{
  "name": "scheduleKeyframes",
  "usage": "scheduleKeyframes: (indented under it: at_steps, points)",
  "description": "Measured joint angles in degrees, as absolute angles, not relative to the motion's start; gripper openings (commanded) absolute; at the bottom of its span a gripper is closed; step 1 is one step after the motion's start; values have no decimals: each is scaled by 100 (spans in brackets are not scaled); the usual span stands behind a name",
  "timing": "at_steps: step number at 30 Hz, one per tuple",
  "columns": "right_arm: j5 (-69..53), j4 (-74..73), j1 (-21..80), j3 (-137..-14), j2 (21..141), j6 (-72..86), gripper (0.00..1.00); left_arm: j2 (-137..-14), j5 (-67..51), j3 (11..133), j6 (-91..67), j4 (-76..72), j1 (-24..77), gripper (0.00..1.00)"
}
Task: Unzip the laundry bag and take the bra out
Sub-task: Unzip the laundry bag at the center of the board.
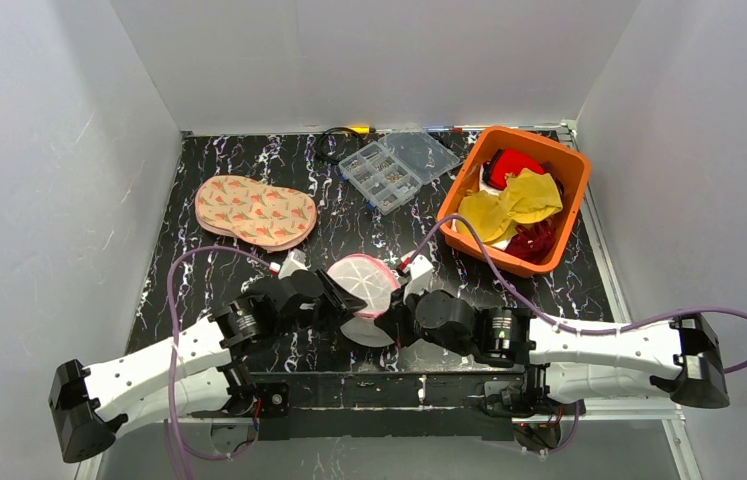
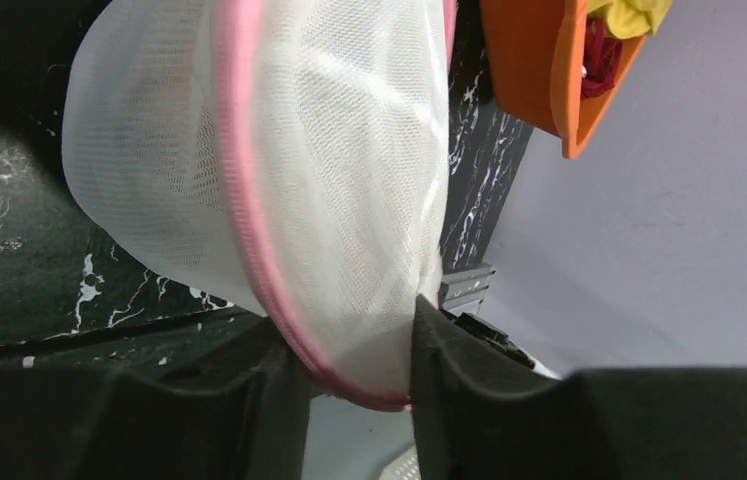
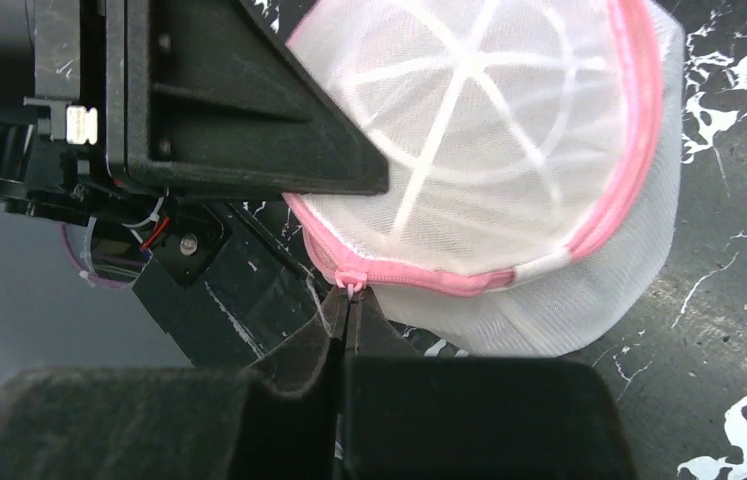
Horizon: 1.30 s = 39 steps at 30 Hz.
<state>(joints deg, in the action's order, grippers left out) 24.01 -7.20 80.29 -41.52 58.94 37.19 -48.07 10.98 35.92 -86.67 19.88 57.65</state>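
The laundry bag (image 1: 364, 290) is found on the near-left side of the orange bin (image 1: 559, 165), well apart from it, held up between the two tools with its ribbed flat face turned upward. The left tool (image 2: 354, 360) is clamped partway shut on the bag, pink rim and white mesh being pinched between its fingers (image 2: 449, 370). The right tool (image 3: 351, 300) is closed tight, fingertips together, and the small zip pull (image 3: 351, 285) at the near edge of the pink rim is gripped between them. Yellow and red cloth is seen heaped inside the bin. To the bin's left, a clear compartment box (image 1: 399, 165) lies on the bench (image 1: 249, 160), and further left of the bin a pinkish patterned pad (image 1: 254, 212) is laid flat.
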Motion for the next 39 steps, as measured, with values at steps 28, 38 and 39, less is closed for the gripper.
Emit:
scheduleKeyframes:
  at_steps: [28, 38, 39]
  points:
    - [3048, -1570, 8071, -4060, 5319, 3883, 9, -4300, 1337, 3404, -8742, 1914, 5841, 0]
    - [3030, -1186, 8064, -3223, 4530, 5295, 77, -4574, 1398, 2991, -8584, 1313, 5802, 0]
    - [3017, -1015, 8064, -3030, 4416, 5559, 82, -4613, 1400, 2965, -8556, 1188, 5802, 0]
